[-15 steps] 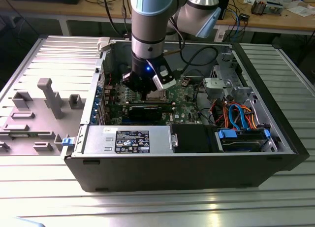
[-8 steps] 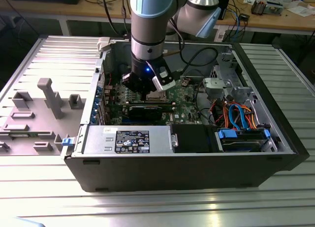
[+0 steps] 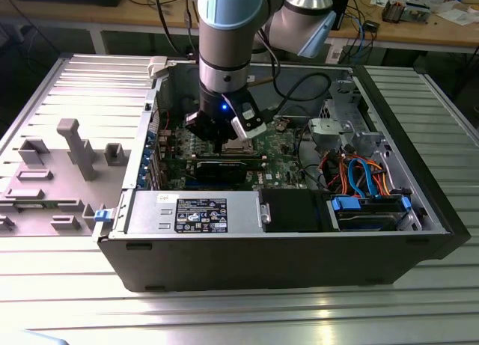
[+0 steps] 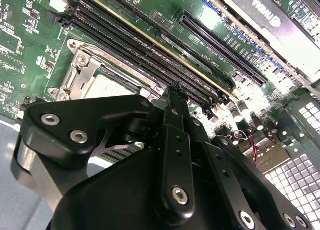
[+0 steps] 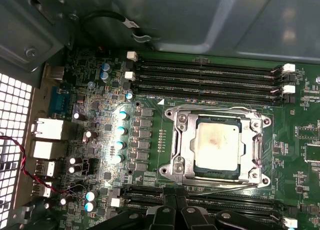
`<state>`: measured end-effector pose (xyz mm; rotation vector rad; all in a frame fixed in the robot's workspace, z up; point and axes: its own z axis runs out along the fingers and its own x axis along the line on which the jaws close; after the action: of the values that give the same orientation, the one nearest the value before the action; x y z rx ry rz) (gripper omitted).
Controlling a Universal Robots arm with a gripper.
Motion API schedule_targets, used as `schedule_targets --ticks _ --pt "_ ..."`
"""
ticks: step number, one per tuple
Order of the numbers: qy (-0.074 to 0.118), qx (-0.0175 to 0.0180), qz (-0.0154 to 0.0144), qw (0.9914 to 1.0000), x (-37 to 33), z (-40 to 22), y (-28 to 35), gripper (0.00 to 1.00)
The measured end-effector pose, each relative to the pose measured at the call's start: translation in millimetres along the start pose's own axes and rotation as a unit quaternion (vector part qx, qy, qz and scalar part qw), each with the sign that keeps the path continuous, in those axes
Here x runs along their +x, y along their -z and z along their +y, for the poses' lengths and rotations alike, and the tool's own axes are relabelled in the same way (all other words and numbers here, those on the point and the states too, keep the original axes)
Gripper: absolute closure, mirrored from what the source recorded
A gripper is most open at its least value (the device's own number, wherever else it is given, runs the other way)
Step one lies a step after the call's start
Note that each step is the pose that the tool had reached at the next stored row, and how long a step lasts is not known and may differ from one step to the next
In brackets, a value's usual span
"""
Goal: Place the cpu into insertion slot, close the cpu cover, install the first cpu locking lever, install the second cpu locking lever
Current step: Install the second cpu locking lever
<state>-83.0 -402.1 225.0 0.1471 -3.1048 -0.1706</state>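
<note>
My end effector (image 5: 172,210), fingers together and empty, hovers beside the closed cpu cover (image 5: 217,145); drifting low risks scraping memory slots (image 5: 205,73).

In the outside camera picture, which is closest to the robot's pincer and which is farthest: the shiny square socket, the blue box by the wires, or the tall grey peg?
1. Silvery square insertion slot, right beside the pincer.
2. Blue plastic box, toward the exterior view's right.
3. Tall grey peg, outside the case at the exterior view's left.
</note>
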Motion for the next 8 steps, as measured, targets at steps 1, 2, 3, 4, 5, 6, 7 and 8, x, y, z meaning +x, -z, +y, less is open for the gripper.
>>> schedule_targets --ticks 1,2,3,4,5,6,7,8 --pt "0.000 0.0000 0.0000 1.00000 0.0 0.0 0.0 0.89" --pt "0.000 0.0000 0.0000 1.00000 0.0 0.0 0.0 0.89" --pt "0.000 0.0000 0.0000 1.00000 0.0 0.0 0.0 0.89" --pt "0.000 -0.0002 -0.0001 1.00000 0.0 -0.3 -0.2 0.89" --pt "0.000 -0.0003 -0.0001 1.00000 0.1 -0.8 -0.1 0.89" --pt "0.000 -0.0003 0.0000 1.00000 0.1 -1.5 0.1 0.89" --pt "0.000 -0.0005 -0.0001 1.00000 0.2 -2.2 0.2 0.89" --pt "0.000 -0.0005 -0.0001 1.00000 0.3 -2.7 0.2 0.89"
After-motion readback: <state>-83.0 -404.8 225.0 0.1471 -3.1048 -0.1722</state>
